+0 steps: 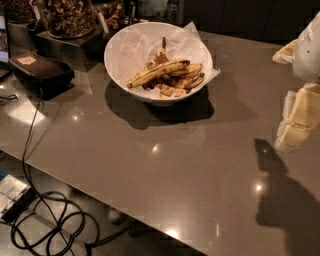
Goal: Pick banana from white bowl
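Note:
The white bowl (127, 52) stands on the grey-brown counter at the back middle, lined with crinkled white paper whose corners stick past the rim. Several bananas lie in it. The banana (156, 73), long, slim and yellow with brown streaks, lies on top across the pile. Shorter, darker bananas (187, 80) lie under and beside it. The gripper (298, 120) is at the right edge of the view, pale yellow and white, above the counter and well to the right of the bowl. It holds nothing that I can see.
A dark box (40, 70) with a cable sits at the left. Clear jars of snacks (67, 15) stand on a metal stand behind it. Cables (50, 225) coil on the floor below the counter's front edge. The arm's shadow (280, 200) falls on the counter's right.

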Tool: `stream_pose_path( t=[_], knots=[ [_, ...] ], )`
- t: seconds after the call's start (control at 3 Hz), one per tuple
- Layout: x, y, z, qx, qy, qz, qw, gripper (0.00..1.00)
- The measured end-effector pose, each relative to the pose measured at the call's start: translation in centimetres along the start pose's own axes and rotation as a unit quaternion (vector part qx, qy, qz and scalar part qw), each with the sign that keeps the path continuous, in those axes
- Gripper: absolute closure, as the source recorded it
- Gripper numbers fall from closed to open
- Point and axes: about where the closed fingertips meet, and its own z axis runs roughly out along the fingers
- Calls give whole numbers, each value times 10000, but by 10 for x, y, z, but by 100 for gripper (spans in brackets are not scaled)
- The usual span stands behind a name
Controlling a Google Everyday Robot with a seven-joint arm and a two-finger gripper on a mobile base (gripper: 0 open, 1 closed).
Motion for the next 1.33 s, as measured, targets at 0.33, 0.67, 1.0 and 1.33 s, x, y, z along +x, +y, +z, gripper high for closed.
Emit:
stream_pose_path(
  t=[0.33,0.67,1.0,1.33],
  knots=[
    [-4,-4,0,28,10,-14,10000,0],
    [-26,-23,6,38,-39,-59,10000,0],
    [-26,-23,6,38,-40,-60,10000,0],
    [-48,-45,10,90,-130,-250,9996,0]
  ],
)
